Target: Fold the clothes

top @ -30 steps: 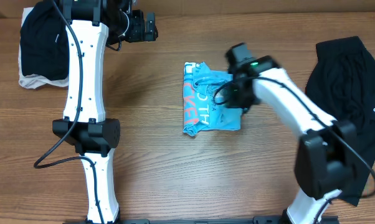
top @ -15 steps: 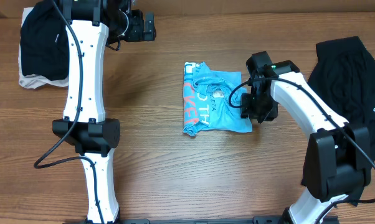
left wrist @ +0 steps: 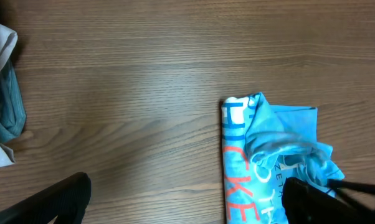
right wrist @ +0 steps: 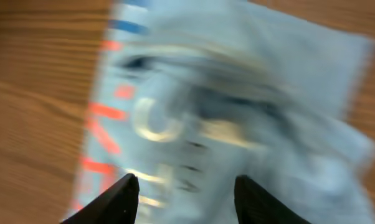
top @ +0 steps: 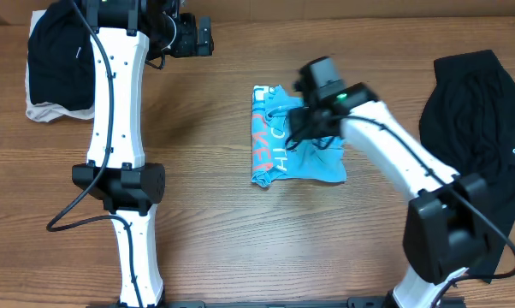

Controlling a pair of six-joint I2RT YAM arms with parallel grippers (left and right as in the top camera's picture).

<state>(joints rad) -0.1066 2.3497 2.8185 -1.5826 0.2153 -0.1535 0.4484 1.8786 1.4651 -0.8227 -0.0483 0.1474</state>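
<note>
We see the light blue T-shirt folded small at the middle of the table. Our right gripper hovers over it, fingers parted and apparently empty, though that view is blurred. The left gripper waits spread wide, holding nothing, near the far edge.

Item 1: light blue T-shirt.
- Big red capitals run along its folded left edge. Through my left wrist camera I read "CKE"; the rest is cut off.
- Beside them are white capitals "TH" and a round "O", all lying sideways.
- The small print near the middle is too fine to read.

Item 2: black garment, on my right.
- A small white mark near its edge is unreadable.
</note>
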